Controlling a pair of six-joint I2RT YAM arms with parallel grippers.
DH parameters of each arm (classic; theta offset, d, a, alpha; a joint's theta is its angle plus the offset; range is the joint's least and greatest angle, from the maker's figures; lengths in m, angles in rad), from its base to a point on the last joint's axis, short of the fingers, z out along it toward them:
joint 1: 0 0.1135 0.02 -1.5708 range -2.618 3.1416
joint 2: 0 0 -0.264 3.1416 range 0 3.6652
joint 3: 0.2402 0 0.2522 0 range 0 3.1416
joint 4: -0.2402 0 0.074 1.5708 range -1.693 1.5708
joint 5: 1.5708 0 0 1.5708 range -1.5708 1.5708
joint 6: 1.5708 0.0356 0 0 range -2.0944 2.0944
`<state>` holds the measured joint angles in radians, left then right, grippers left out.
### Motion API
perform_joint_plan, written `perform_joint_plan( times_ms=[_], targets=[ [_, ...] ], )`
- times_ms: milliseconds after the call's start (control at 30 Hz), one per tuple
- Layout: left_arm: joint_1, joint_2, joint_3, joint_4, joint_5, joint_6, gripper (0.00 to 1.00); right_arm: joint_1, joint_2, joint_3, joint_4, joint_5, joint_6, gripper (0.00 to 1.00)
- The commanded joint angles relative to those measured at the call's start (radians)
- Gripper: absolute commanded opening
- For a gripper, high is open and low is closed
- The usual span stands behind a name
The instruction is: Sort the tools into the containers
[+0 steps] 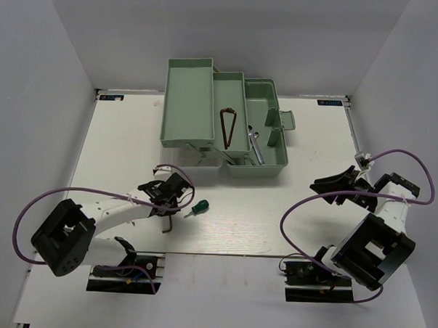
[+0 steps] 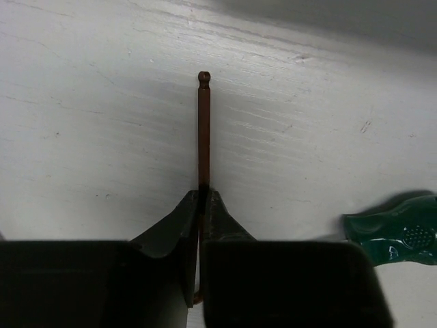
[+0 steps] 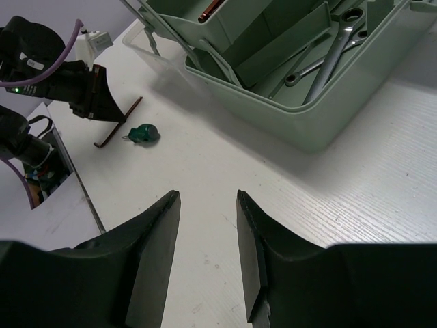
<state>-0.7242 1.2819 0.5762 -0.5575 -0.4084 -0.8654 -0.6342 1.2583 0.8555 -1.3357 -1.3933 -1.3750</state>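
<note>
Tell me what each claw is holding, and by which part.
Left claw grips the hex key by its long shaft, near the middle. Right claw holds nothing.

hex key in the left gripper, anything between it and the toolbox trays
Nothing visible blocks it. The left gripper is shut on the hex key, with bare table between it and the toolbox. The green screwdriver lies off to the right. Only the tray walls need clearing.
</note>
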Motion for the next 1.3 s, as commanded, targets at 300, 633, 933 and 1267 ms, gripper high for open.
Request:
perform_joint_plan(
  times_ms=[300,633,933,1267],
  targets=[
    [-0.063,-0.035,-0.088,-0.076,0.134,-0.015,0.0,-0.019,-0.014,0.034,-0.316,-0.033,0.016,0.5],
    [-0.081,-0.22,0.079,-0.217,0.099,0.028,0.0,-0.012,-0.008,0.051,-0.319,-0.003,0.056,0.9],
    [-0.121,-0.231,0.238,-0.131,0.378,0.305,0.0,-0.015,-0.031,0.04,-0.315,-0.013,0.034,0.9],
    [-0.164,-0.063,0.581,0.01,0.597,0.543,0.0,-0.015,-0.03,0.034,-0.316,-0.012,0.019,0.9]
  ],
)
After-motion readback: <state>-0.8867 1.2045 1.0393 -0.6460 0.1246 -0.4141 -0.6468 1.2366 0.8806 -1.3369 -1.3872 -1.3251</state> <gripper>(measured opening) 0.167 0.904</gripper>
